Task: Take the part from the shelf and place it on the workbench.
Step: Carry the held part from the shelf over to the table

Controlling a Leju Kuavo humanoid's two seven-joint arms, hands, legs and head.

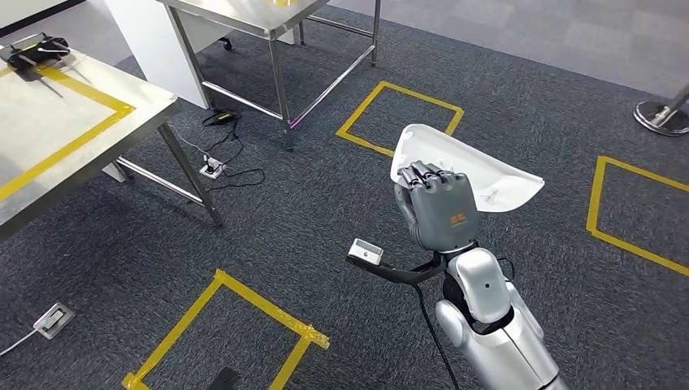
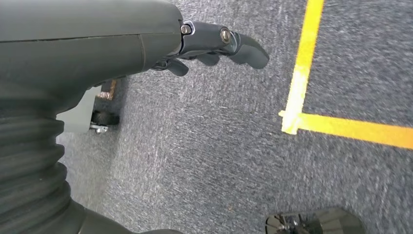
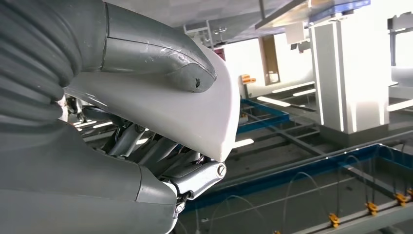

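My right hand (image 1: 439, 210) holds a white curved plastic part (image 1: 479, 169) raised above the grey carpet at centre right in the head view. Its fingers curl over the part's near edge. From the right wrist camera, the thumb (image 3: 160, 63) presses on one face of the white part (image 3: 195, 114) and the fingers (image 3: 160, 153) clamp the other face. The steel workbench (image 1: 57, 138), marked with yellow tape, stands at the far left, well away from the part. My left hand (image 2: 214, 44) hangs over the carpet with its fingers loosely apart and nothing in them.
A second steel table (image 1: 252, 24) stands at the back. Cables and a power strip (image 1: 213, 166) lie on the floor beside the workbench leg. Yellow tape squares (image 1: 398, 118) mark the carpet. A stanchion base (image 1: 662, 118) sits at far right. A floor socket (image 1: 53, 319) lies lower left.
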